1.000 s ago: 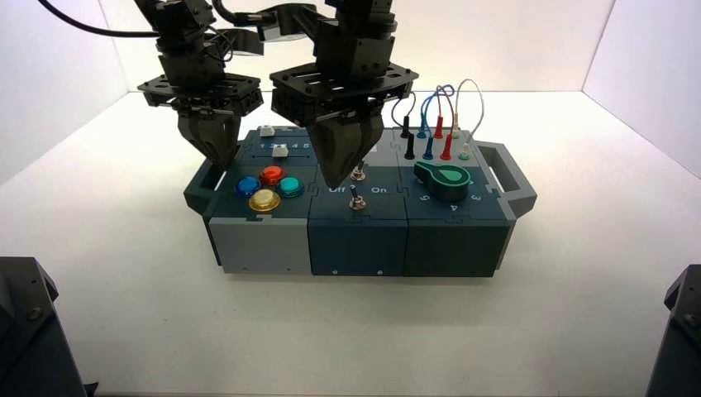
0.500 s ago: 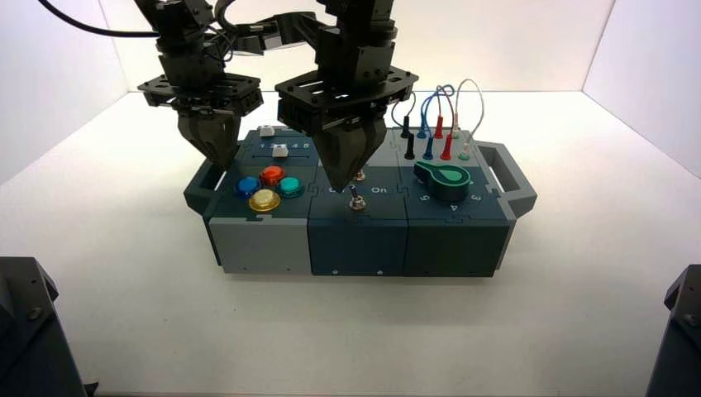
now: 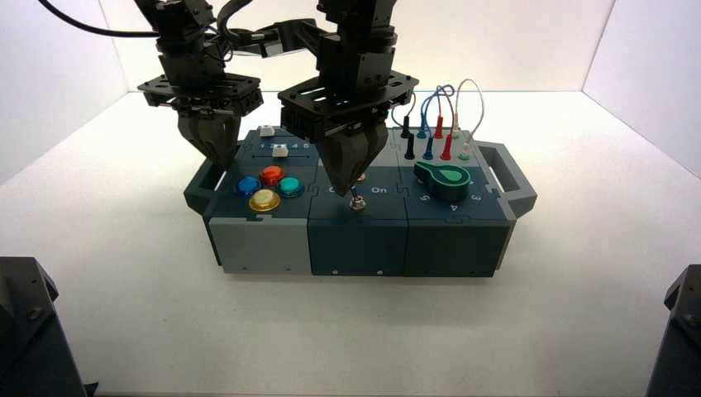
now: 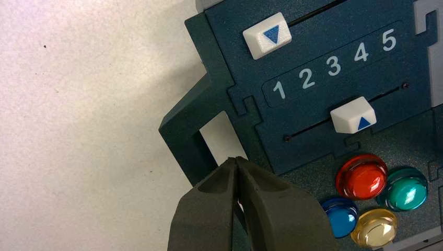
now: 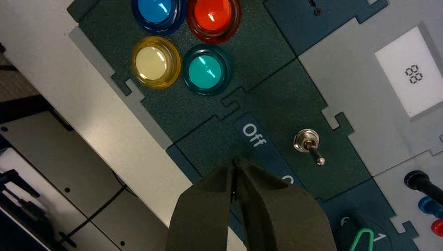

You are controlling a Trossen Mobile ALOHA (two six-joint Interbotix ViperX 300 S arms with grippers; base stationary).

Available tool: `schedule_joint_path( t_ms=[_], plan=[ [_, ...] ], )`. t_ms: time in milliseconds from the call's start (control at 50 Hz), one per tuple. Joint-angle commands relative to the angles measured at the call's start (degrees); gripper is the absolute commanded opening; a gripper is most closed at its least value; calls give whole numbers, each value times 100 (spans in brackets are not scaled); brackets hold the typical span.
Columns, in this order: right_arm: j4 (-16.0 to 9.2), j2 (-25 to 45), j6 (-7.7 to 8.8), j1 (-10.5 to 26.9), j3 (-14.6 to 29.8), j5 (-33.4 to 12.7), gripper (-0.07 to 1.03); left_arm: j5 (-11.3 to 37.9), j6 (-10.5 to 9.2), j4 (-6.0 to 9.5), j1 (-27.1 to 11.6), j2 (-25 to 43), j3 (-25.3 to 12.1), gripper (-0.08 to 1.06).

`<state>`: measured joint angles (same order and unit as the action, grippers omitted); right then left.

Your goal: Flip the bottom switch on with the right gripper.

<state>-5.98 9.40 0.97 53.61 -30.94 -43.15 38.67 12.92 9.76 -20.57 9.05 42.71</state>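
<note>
The bottom switch (image 3: 357, 202), a small silver toggle, stands in the box's middle dark panel just in front of the "Off" (image 5: 254, 136) and "On" lettering. My right gripper (image 3: 347, 190) is shut, and its pointed tip hangs just left of the lever, over "Off". In the right wrist view the shut right gripper (image 5: 235, 160) hides that switch; only the unlettered toggle (image 5: 307, 142) behind the lettering shows. I cannot tell whether the tip touches the lever. My left gripper (image 3: 221, 160) is shut and holds nothing, above the box's left handle (image 4: 183, 137).
Four coloured buttons (image 3: 268, 187) sit left of the switches, with two white sliders (image 4: 353, 114) behind them. A green knob (image 3: 442, 179) and plugged wires (image 3: 436, 124) fill the right part. A small display (image 5: 412, 72) lies behind the toggles.
My right gripper has come down and towards the front, from left of the toggles to beside the bottom switch. The left arm has not moved.
</note>
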Motion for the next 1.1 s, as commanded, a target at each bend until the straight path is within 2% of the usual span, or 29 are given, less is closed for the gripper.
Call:
schedule_joint_path(
  t_ms=[20,420,1100],
  plan=[
    [9,-167,26,35,18,0,-2,-9,132,-18,-62,290,88,-3],
    [18,-325,18,35,-264,0,-2,-9,132,-18,-62,264,88,-3],
    [18,-334,-18,35,-422,149,-2,26,141,-18,-88,255,105,-3]
  ],
)
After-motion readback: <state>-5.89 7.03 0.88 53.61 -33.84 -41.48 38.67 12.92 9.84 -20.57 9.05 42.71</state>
